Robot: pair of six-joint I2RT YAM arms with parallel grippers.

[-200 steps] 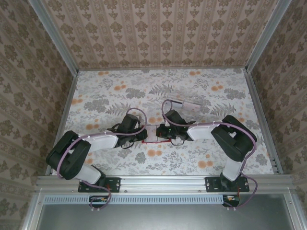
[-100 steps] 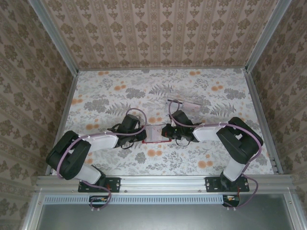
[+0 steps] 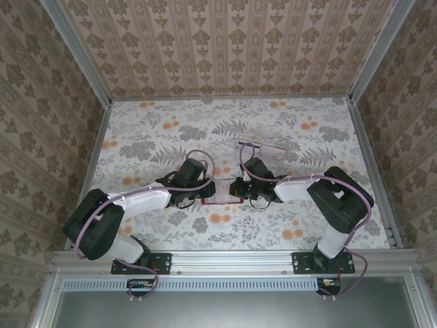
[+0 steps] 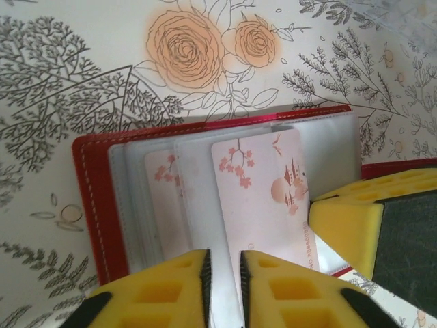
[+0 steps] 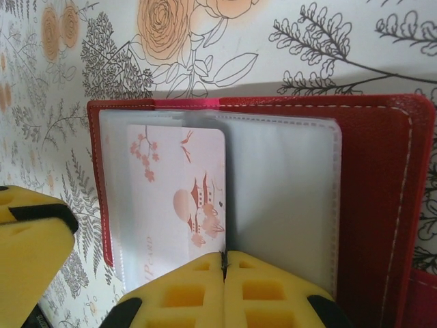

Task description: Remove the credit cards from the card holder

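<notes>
The red card holder (image 3: pixel 221 192) lies open on the flowered table between my two grippers. Its clear sleeves show in the left wrist view inside the red cover (image 4: pixel 92 205). A pinkish credit card (image 4: pixel 263 191) with blossoms sits in the top sleeve, and a second card (image 4: pixel 167 198) lies beneath it. My left gripper (image 4: pixel 225 263) hangs over the sleeves' near edge, jaws a narrow gap apart with pale sleeve showing in the gap. My right gripper (image 5: pixel 224 258) is shut, its tips meeting at the printed card's (image 5: pixel 174 184) edge on the sleeve. The red cover (image 5: pixel 386 171) lies flat.
A pale clear plastic piece (image 3: pixel 268 148) lies behind the right arm, also at the corner (image 4: pixel 410 20). Patterned walls and metal rails (image 3: pixel 95 150) close in the table on three sides. The right gripper's yellow finger (image 4: pixel 345 222) rests beside the left one.
My left gripper has slid right over the holder's left side and its jaws have parted slightly. The right gripper shifted right a little earlier and has stayed shut.
</notes>
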